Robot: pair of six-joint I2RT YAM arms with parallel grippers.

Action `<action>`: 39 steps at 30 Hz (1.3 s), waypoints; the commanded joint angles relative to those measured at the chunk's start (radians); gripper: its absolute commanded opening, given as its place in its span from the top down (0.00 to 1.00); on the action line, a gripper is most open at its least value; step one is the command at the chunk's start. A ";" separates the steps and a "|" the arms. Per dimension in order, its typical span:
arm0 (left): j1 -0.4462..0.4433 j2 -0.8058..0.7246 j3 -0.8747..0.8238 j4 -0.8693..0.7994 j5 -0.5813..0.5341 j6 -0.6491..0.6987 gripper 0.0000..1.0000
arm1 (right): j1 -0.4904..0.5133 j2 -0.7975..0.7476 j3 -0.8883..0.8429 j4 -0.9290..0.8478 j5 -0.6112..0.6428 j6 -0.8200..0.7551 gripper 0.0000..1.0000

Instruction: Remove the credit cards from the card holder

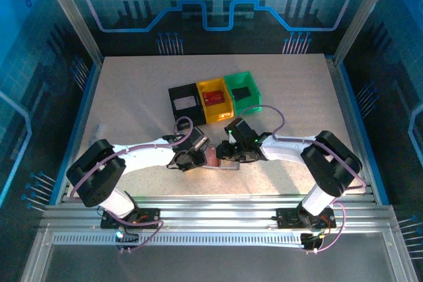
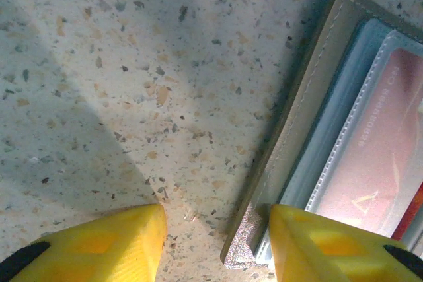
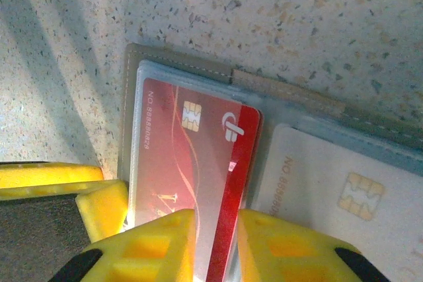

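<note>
- Closest to the lens is the right claw (image 3: 217,229), with its yellow fingers (image 3: 158,242) nearly together and only a narrow slot left between them.
- Running into that slot is the bare edge of the red card (image 3: 192,156), which is partly out of its clear sleeve (chip end away from the claw). Whether it is pinched or just pressed flat, I cannot tell.
- The key relation: the card's long axis points straight out from this claw, and the fingertips sit partway along its bare long side.
- The bare strip runs down one long side, so I judge the card comes out across its length, toward the white card (image 3: 330,189).
- The white card sits just beside it, sleeved, on the other leaf of the holder (image 3: 132,97).
- The left claw (image 2: 217,219) has its jaws wide apart and nothing gripped. One finger is over the bare table (image 2: 132,64) and the other is on the holder's corner.
- That looks to me like bracing the holder, not picking anything up.
- From above, the holder (image 1: 221,162) lies open and flat between the two claws, near the arm bases, with the bins (image 1: 215,99) well beyond it.
- The right arm is the nearer one to the red card, so the pull looks like its job.
</note>
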 commanded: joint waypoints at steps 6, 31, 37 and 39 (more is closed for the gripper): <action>-0.025 0.088 -0.042 0.070 0.041 -0.033 0.54 | 0.012 0.024 0.008 0.013 0.024 0.009 0.78; -0.062 0.172 -0.029 0.121 0.063 -0.049 0.54 | 0.021 0.046 -0.036 0.131 -0.037 0.027 0.80; -0.070 0.183 -0.031 0.128 0.064 -0.055 0.54 | 0.018 0.002 -0.024 0.026 0.043 0.005 0.78; -0.070 0.185 -0.031 0.128 0.066 -0.055 0.54 | 0.018 -0.002 -0.011 -0.010 0.066 -0.001 0.77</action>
